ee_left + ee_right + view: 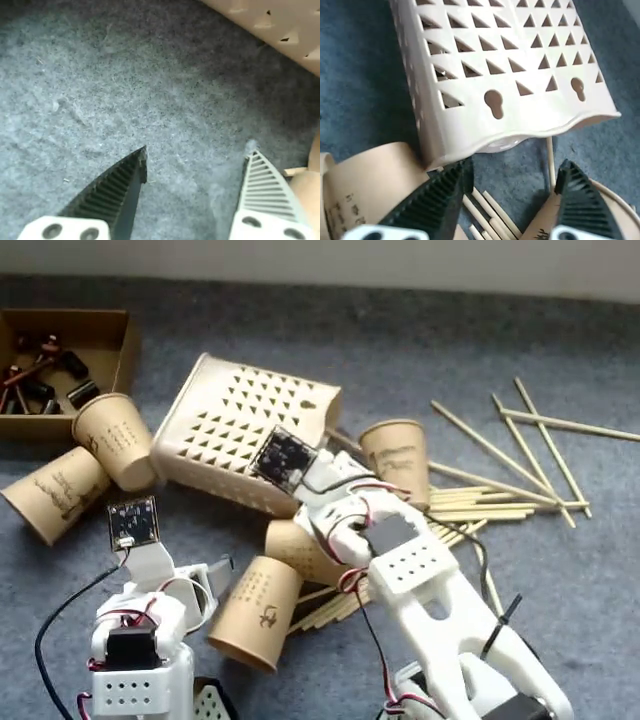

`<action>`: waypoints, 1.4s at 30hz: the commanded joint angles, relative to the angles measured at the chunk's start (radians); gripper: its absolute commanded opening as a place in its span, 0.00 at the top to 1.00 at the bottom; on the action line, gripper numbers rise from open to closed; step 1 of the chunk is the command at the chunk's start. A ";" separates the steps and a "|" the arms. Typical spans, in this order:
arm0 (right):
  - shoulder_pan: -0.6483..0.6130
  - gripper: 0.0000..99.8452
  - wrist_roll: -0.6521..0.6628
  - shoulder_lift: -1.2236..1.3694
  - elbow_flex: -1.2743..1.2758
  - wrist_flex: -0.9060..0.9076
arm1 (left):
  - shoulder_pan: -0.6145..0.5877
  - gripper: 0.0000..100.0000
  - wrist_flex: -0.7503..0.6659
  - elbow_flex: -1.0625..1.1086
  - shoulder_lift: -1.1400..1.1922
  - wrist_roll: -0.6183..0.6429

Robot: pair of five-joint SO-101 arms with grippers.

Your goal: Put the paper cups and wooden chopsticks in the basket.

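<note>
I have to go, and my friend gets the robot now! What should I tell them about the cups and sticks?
Left tool: open, holding nothing, over bare carpet near the basket.
Right tool: open, holding nothing, by the basket's rim, with chopsticks under it.
The basket lies tipped on its side. Five cups sit on the carpet around it. The chopsticks are scattered beside it.
Done: nothing seen in the basket yet.
Left: all the cups and chopsticks still need to go in.
</note>
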 commanded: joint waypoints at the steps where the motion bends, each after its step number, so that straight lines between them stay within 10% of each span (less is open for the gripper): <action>1: -0.039 0.73 0.015 -0.041 -0.013 -0.025 | -0.008 0.70 0.003 0.019 -0.018 0.000; 20: -0.033 0.73 0.130 0.090 0.185 -0.527 | -0.008 0.70 0.003 0.019 -0.018 0.000; 32: 0.104 0.73 0.164 0.084 0.223 -0.522 | -0.008 0.70 0.003 0.019 -0.018 0.000; 42: 0.239 0.73 -0.094 0.079 0.096 -0.209 | -0.008 0.70 0.003 0.019 -0.018 0.000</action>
